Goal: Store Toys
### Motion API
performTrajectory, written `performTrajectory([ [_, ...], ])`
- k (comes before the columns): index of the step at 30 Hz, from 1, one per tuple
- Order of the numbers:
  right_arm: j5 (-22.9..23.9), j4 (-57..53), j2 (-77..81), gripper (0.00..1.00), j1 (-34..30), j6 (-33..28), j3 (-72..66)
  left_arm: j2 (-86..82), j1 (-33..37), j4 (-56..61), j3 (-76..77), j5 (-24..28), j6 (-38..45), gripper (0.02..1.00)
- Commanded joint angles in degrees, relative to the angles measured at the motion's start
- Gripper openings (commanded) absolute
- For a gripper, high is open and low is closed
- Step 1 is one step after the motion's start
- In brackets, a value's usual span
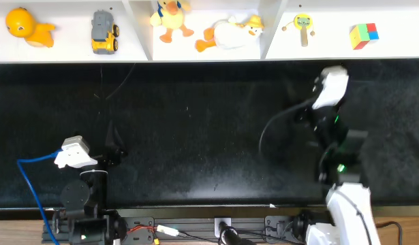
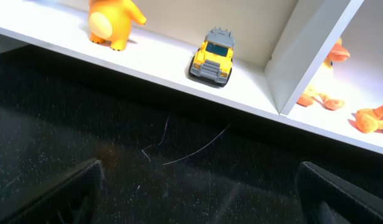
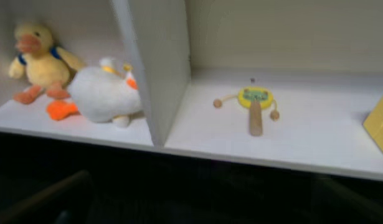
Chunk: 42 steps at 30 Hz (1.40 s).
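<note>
The toys sit in a white shelf [image 1: 209, 54] along the far edge of the black table. Its left bay holds an orange duck [image 1: 28, 27] and a yellow truck [image 1: 103, 33]. A yellow plush duck [image 1: 172, 19] and a white plush goose [image 1: 229, 33] share the middle bay. A small rattle drum [image 1: 302, 26] and a coloured cube [image 1: 363, 35] are in the right bay. My left gripper [image 2: 203, 202] is open and empty, well above the table near the front left, facing the truck [image 2: 213, 57]. My right gripper [image 3: 197, 205] is open and empty, close in front of the rattle drum [image 3: 255, 102].
White dividers [image 2: 303, 50] separate the shelf's bays. A black mat [image 1: 195, 129] covers the table between the arms and the shelf. A blue cable [image 1: 32, 184] loops beside the left arm's base, and a black cable [image 1: 277, 126] arcs off the right arm.
</note>
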Motion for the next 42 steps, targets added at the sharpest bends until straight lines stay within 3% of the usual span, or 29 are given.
performTrajectory([
  [1, 10.93, 6.73, -11.43, 0.996, 4.52, 4.0, -11.47, -0.7, -0.44, 0.28, -0.55, 0.57, 1.09, 0.998],
  [6, 12.9, 9.97, -25.14, 0.996, 4.87, 9.53, -22.03, -0.7, -0.44, 0.28, -0.55, 0.57, 1.09, 0.998],
  [24, 13.33, -15.69, -47.36, 0.993, 4.39, 7.08, -25.09, -0.7, -0.44, 0.26, -0.55, 0.57, 1.09, 0.998],
  [42, 13.68, -15.76, -52.98, 0.993, 4.37, 4.15, -25.09, -0.7, -0.44, 0.28, -0.55, 0.57, 1.09, 0.998],
])
